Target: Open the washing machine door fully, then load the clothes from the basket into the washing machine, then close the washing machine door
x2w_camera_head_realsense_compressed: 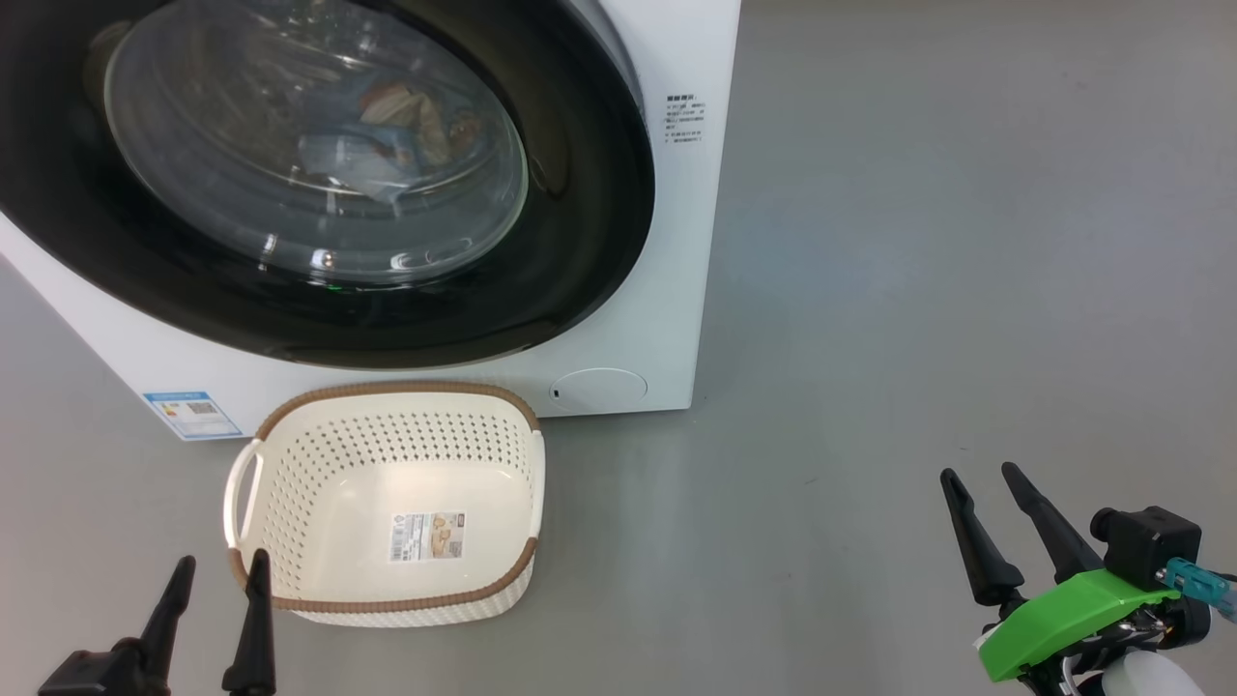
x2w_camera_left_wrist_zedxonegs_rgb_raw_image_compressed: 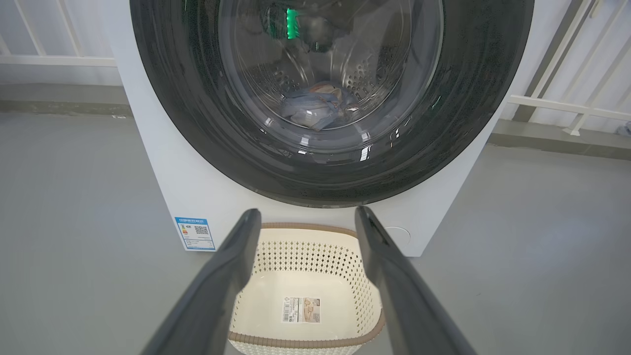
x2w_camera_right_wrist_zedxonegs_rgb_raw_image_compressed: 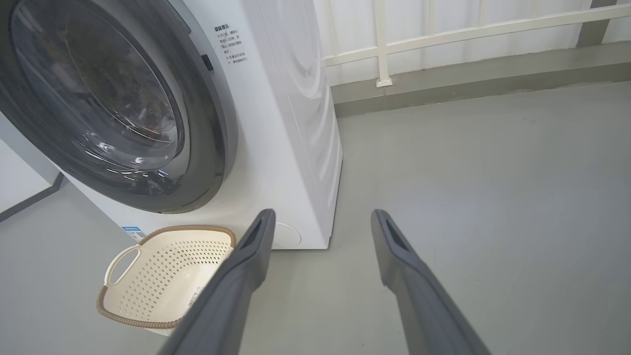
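Observation:
The white washing machine (x2w_camera_head_realsense_compressed: pixel 618 329) (x2w_camera_right_wrist_zedxonegs_rgb_raw_image_compressed: pixel 291 148) stands ahead with its round black door (x2w_camera_head_realsense_compressed: pixel 580 222) (x2w_camera_left_wrist_zedxonegs_rgb_raw_image_compressed: pixel 207 113) (x2w_camera_right_wrist_zedxonegs_rgb_raw_image_compressed: pixel 217 143) shut against the front. Through the glass window the light blue clothes (x2w_camera_head_realsense_compressed: pixel 387 145) (x2w_camera_left_wrist_zedxonegs_rgb_raw_image_compressed: pixel 315 106) lie inside the steel drum. The cream basket (x2w_camera_head_realsense_compressed: pixel 387 503) (x2w_camera_left_wrist_zedxonegs_rgb_raw_image_compressed: pixel 305 291) (x2w_camera_right_wrist_zedxonegs_rgb_raw_image_compressed: pixel 162 276) sits on the floor right before the machine, with only a paper label on its base. My left gripper (x2w_camera_head_realsense_compressed: pixel 220 563) (x2w_camera_left_wrist_zedxonegs_rgb_raw_image_compressed: pixel 308 217) hangs open at the basket's near left corner. My right gripper (x2w_camera_head_realsense_compressed: pixel 981 474) (x2w_camera_right_wrist_zedxonegs_rgb_raw_image_compressed: pixel 323 217) is open over bare floor, well right of the basket.
Grey floor (x2w_camera_head_realsense_compressed: pixel 918 290) stretches to the right of the machine. A white railing and low kerb (x2w_camera_right_wrist_zedxonegs_rgb_raw_image_compressed: pixel 443 44) run behind it. A blue energy sticker (x2w_camera_head_realsense_compressed: pixel 191 414) and a round service flap (x2w_camera_head_realsense_compressed: pixel 599 389) mark the machine's lower front.

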Controlling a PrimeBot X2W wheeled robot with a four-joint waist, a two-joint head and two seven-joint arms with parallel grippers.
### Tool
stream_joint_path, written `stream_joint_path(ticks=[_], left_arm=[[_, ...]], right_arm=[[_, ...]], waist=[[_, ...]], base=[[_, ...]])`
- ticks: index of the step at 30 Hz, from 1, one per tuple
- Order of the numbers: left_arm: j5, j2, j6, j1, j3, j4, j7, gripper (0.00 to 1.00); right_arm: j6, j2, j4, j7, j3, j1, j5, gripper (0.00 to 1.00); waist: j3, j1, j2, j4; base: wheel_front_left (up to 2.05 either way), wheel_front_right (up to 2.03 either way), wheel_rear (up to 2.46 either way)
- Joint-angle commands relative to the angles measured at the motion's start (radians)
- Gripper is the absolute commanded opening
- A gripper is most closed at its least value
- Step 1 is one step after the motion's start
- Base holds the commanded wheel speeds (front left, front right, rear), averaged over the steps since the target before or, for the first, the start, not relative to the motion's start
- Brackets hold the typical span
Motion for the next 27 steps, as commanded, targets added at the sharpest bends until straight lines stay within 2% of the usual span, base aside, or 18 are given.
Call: stream_joint_path(ticks=[1, 4, 5, 9, 17, 21, 27], left_arm=[[0.003, 0.02, -0.003, -0.012, 0.043, -0.027, -0.008, 1.0], [0.004, 0.022, -0.003, -0.014, 0.046, -0.024, -0.008, 1.0], [0.0, 0.0, 0.0, 0.0, 0.006, 0.0, 0.0, 0.0], [-0.004, -0.032, 0.0, 0.001, -0.007, 0.044, 0.008, 0.0], [-0.075, -0.037, 0.0, -0.002, 0.001, 0.037, 0.028, 0.0], [-0.116, -0.04, 0.0, -0.005, 0.006, 0.036, 0.04, 0.0], [-0.178, -0.044, 0.0, -0.011, 0.013, 0.033, 0.057, 0.0]], right_arm=[[-0.002, -0.009, -0.026, -0.005, 0.013, 0.002, -0.005, 1.0], [-0.002, -0.007, -0.028, -0.005, 0.014, -0.001, -0.006, 1.0], [0.0, 0.006, -0.003, 0.0, 0.0, 0.0, 0.0, 0.0], [0.0, 0.035, 0.038, 0.001, 0.009, 0.017, 0.002, 0.0], [0.0, 0.044, 0.024, 0.021, -0.005, 0.022, 0.066, 0.0], [0.0, 0.05, 0.018, 0.032, -0.013, 0.024, 0.101, 0.0], [0.0, 0.058, 0.009, 0.049, -0.025, 0.025, 0.155, 0.0]], waist=[[0.004, 0.0, -0.0001, 0.0], [0.008, 0.0, -0.0001, 0.0], [0.007, 0.0, -0.0001, 0.0], [0.008, 0.0, -0.0001, 0.0], [0.0, 0.0022, -0.0001, 0.003], [-0.001, 0.0002, -0.0001, 0.005], [-0.005, 0.0001, -0.0001, 0.007]], base=[[0.0, 0.0, 0.0], [0.0, 0.0, 0.0], [0.0, 0.0, 0.0], [0.0, 0.0, 0.0], [0.0, 0.0, 0.0], [0.0, 0.0, 0.0], [0.0, 0.0, 0.0]])
